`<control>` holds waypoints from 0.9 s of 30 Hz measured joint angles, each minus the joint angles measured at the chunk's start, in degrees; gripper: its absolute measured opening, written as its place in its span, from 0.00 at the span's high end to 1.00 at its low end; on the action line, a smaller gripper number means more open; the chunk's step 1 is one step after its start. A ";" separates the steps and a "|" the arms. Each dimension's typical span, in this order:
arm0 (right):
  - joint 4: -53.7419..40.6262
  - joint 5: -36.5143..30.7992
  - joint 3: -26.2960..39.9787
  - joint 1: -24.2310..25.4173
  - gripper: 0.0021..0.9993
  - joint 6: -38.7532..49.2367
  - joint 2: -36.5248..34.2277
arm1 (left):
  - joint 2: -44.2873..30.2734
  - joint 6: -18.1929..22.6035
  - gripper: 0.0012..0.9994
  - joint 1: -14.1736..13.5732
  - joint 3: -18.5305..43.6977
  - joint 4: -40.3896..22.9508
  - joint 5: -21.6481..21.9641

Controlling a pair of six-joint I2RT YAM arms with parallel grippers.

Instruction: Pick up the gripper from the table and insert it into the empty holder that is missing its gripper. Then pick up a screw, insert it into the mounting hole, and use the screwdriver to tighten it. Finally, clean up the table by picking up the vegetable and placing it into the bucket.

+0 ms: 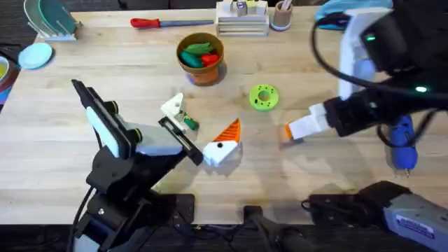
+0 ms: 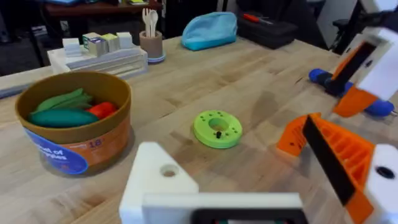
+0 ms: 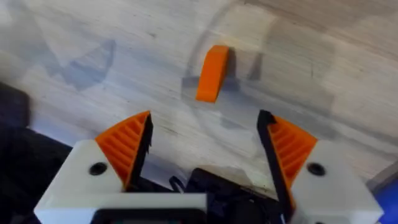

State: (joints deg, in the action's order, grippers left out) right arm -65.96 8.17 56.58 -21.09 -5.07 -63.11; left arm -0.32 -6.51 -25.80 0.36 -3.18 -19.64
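Right hand [image 3: 202, 146] spread wide above the orange gripper [image 3: 212, 73], which lies loose on the counter [image 3: 323, 62]; left hand [image 2: 273, 180] spread.

We saw a green disc w/ holes [image 1: 263, 97] mid-table, a red-handled tool [image 1: 159, 22] at the far edge, a blue-handled screwdriver [image 1: 402, 143] at right, a light-blue pouch [image 2: 209, 30] beyond.

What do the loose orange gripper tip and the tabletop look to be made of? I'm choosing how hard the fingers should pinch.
The gripper tip looks like rigid plastic: uniform matte orange, crisp wedge edges, no visible grain. The tabletop looks like light wood or wood laminate with a smooth satin finish: streaked grain lines and soft shadows show; which of the two cannot be told.
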 joint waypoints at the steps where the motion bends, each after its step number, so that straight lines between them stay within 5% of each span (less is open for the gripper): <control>1: 0.37 -0.72 0.00 -0.65 0.01 -0.35 -1.42 | 0.02 0.01 0.01 0.00 0.00 0.00 0.00; 12: 4.21 -3.00 0.00 -2.52 0.31 -0.97 -15.10 | 0.00 0.01 0.01 0.00 0.00 0.00 0.02; 27: 6.42 -3.00 0.00 -2.81 0.57 -1.19 -16.52 | 0.01 0.01 0.01 0.00 0.00 -0.02 0.11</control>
State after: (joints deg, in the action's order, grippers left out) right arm -59.54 5.17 56.58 -23.90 -6.26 -79.63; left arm -0.31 -6.50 -25.80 0.36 -3.20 -19.53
